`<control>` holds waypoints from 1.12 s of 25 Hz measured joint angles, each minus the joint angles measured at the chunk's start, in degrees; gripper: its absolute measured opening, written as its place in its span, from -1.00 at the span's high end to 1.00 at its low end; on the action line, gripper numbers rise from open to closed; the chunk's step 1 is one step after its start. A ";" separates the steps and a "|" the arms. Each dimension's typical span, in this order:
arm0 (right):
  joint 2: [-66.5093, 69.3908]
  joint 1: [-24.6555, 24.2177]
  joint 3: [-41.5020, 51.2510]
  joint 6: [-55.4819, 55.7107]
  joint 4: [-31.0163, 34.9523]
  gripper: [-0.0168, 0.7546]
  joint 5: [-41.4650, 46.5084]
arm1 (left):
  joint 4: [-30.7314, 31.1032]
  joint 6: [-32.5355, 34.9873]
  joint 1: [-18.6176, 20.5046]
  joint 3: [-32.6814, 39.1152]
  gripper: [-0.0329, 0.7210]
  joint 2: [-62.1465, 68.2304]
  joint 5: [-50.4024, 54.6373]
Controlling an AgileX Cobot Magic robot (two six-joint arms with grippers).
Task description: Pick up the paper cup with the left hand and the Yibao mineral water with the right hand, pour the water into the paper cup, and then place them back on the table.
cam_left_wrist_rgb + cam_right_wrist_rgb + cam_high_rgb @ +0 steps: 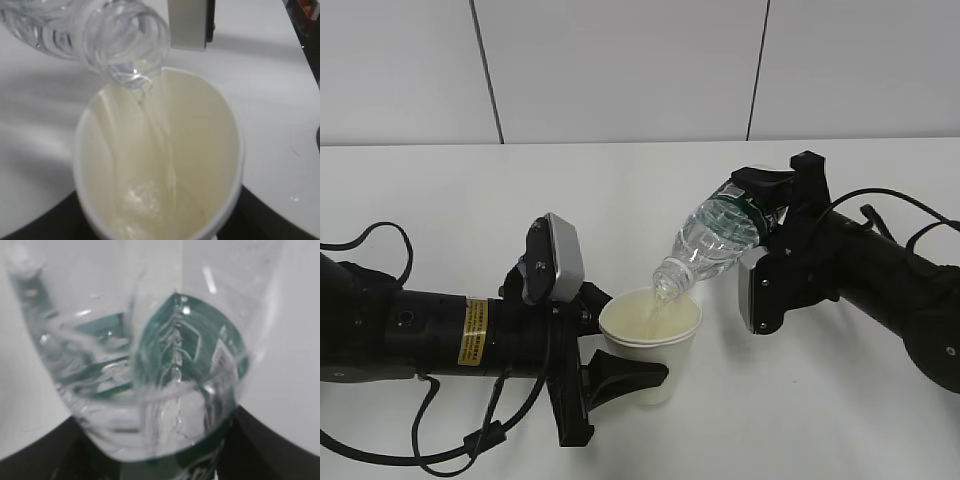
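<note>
The cream-white paper cup point(652, 342) is held just above the white table point(470, 220), with my left gripper point(610, 375) around it. My right gripper point(760, 215) is shut on the Yibao mineral water point(712, 240) at its green label band. The bottle is tilted neck-down to the left, its open mouth over the cup's rim. In the left wrist view a thin stream runs from the bottle mouth point(127, 37) into the cup point(200, 130), where water pools at the bottom. The right wrist view is filled by the bottle point(150, 365).
Black cables point(380, 240) trail off behind the left arm, and others point(895, 215) loop off the right arm. A grey panelled wall point(620, 70) stands behind the table's far edge.
</note>
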 joint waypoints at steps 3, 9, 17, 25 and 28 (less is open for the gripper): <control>0.00 0.00 0.00 -0.35 0.00 -0.12 0.00 | 0.00 -0.05 0.00 0.00 -0.20 0.00 0.05; 0.00 0.00 0.00 -2.23 0.00 -0.12 0.00 | 0.00 -0.17 0.00 0.00 -0.20 0.00 0.05; 0.00 0.00 -0.08 -3.17 0.00 -0.12 0.00 | 0.01 -0.17 0.00 0.00 -0.20 0.00 0.05; 0.00 0.00 -0.08 -3.27 0.00 -0.12 0.00 | 0.06 -0.17 0.00 0.00 -0.20 0.00 0.06; 0.00 0.00 -0.08 -3.27 0.00 -0.12 0.00 | 0.06 -0.17 0.00 0.00 -0.20 0.00 0.11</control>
